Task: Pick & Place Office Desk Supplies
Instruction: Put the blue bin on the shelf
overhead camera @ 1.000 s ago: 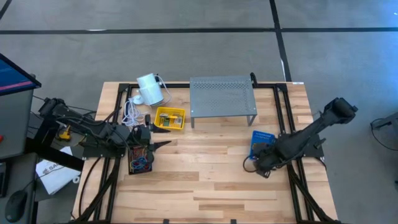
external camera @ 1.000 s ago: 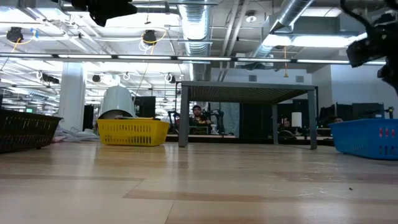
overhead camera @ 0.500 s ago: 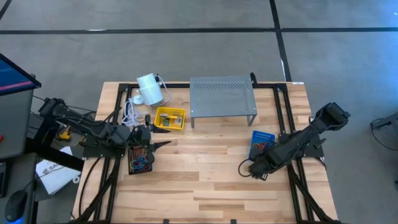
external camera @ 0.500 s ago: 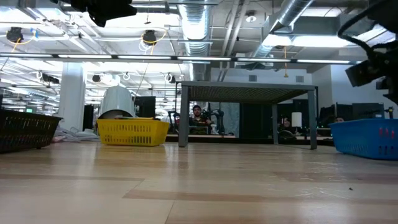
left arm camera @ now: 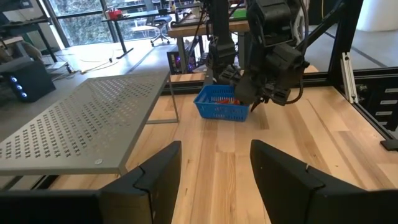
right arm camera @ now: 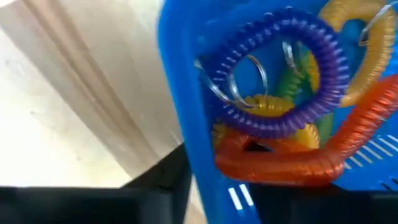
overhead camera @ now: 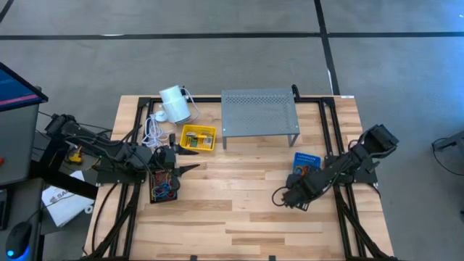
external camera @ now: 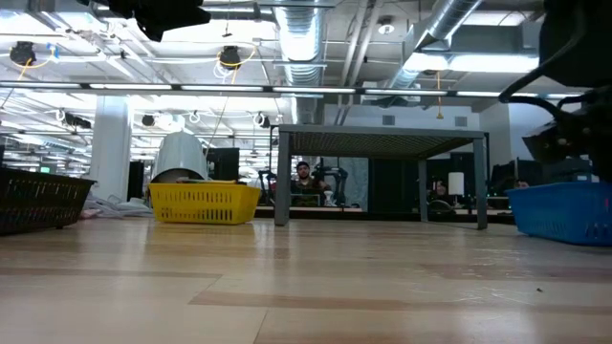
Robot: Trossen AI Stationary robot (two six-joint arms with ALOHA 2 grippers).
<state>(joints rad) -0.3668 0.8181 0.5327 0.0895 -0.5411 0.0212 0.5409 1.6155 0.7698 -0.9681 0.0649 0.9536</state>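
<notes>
From above, the left arm reaches in level from the table's [overhead camera: 239, 217] left edge, its left gripper [overhead camera: 181, 158] over the black basket [overhead camera: 164, 187] of coloured rubber bands [overhead camera: 165, 191], well to the near left of the grey shelf [overhead camera: 259, 110]. The right arm slants down to the near right of the shelf; the right gripper [overhead camera: 284, 197] hangs low at the rim of the blue basket [overhead camera: 306, 161]. A yellow basket [overhead camera: 198, 138] sits just left of the shelf. The low view shows light wooden boards and, behind the shelf, a hall with ceiling ducts, strip lights and a seated person [external camera: 303, 177]. In the left wrist view, the left fingers stand wide apart with nothing between them, pointing past the shelf. The right wrist view looks close into the blue basket at purple [right arm camera: 280, 74] and orange coiled loops [right arm camera: 292, 162]; whether this pincer is wide or narrow I cannot tell, and white marks on the basket wall are too blurred to read.
</notes>
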